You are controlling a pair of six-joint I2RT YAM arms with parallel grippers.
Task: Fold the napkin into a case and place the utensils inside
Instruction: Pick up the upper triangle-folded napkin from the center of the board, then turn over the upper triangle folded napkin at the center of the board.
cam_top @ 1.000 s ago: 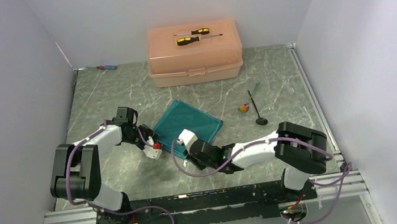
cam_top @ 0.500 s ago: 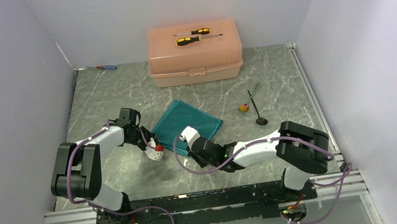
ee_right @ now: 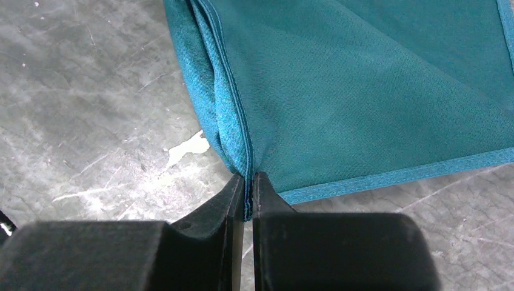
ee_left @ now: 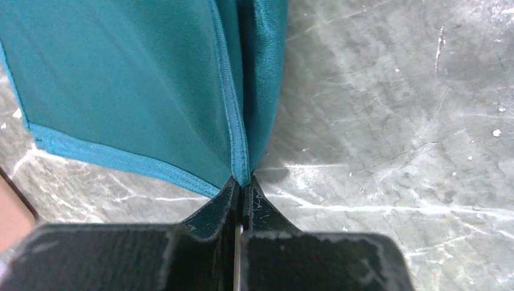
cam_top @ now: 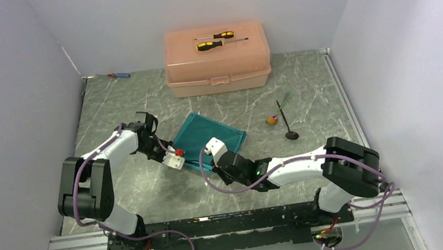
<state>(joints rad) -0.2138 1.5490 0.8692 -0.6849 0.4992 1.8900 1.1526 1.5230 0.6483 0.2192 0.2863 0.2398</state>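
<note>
a robot lab cell: blank walls [cam_top: 5,94] box in a marbled tabletop [cam_top: 140,103] edged by aluminium rail [cam_top: 81,247].

Grey-green marbled tabletop [cam_top: 127,104], plain pale lilac walls [cam_top: 116,17] on three sides

My table [cam_top: 140,109] has a grey-green marbled top. The teal napkin [cam_top: 207,136] lies folded on it, near the middle. A peach plastic box [cam_top: 217,61] stands at the far edge, and a small red-and-blue screwdriver [cam_top: 118,76] lies far left. To the right lie the black spoon [cam_top: 285,122] and, I think, the fork [cam_top: 285,97] touching it, with a small yellow-red ball [cam_top: 272,119] just beside them.
</note>
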